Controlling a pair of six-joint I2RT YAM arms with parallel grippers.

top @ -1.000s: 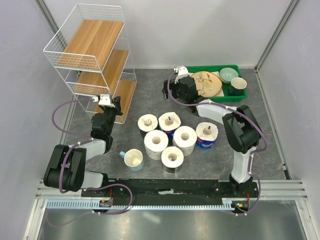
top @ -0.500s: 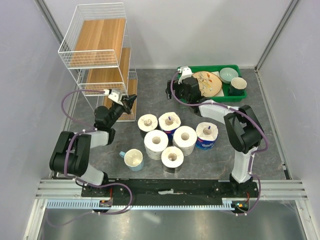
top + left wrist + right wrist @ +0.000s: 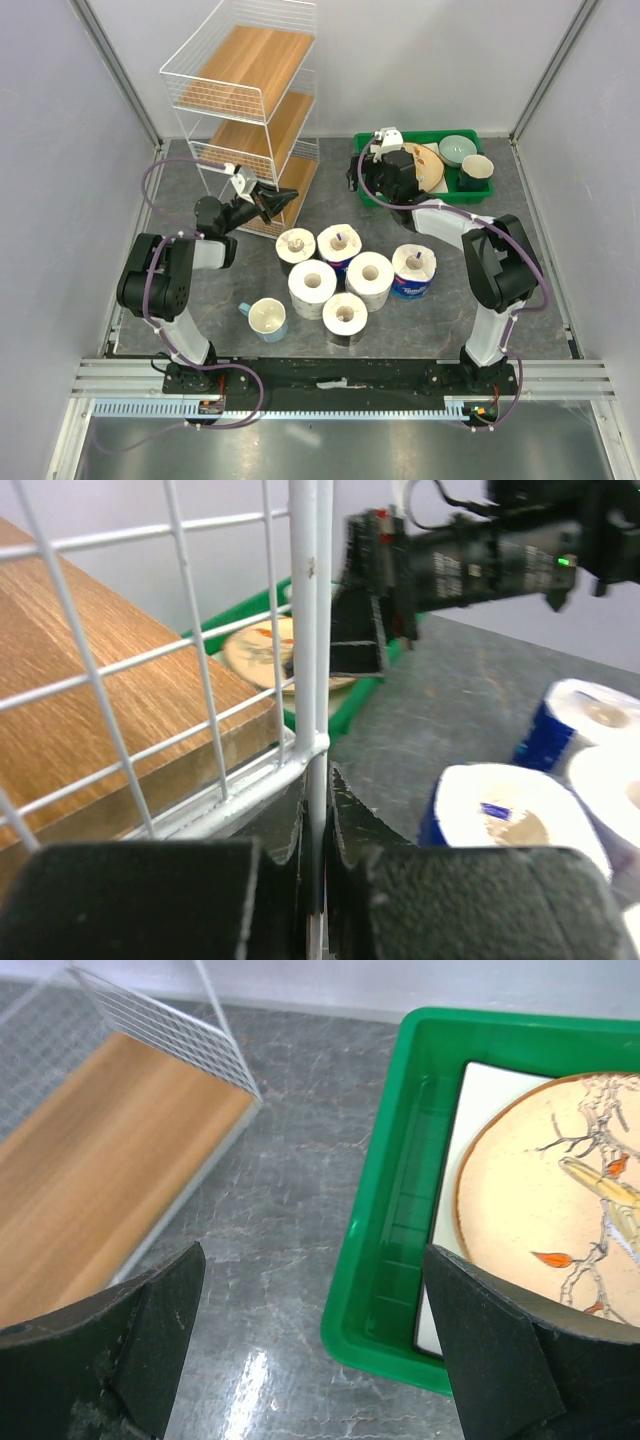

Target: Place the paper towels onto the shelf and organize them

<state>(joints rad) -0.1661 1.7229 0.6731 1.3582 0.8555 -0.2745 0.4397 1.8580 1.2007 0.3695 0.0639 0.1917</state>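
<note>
The shelf, white wire with three wooden boards, stands at the back left of the table. My left gripper is shut on the thin wire post at the shelf's front corner, and this shows close up in the left wrist view, where the post runs up between the jaws. Six paper towels stand upright in a cluster at mid table. Two blue-wrapped rolls show to the right of the post. My right gripper is open and empty above the green tray's left edge.
A green tray at the back right holds a painted plate, a pale bowl and a dark cup. A pale cup with a blue handle stands left of the front rolls. The shelf's bottom board lies left of the tray.
The shelf has slid right and turned, held by my left gripper, which moved right with it. My right gripper shifted slightly right over the tray.
</note>
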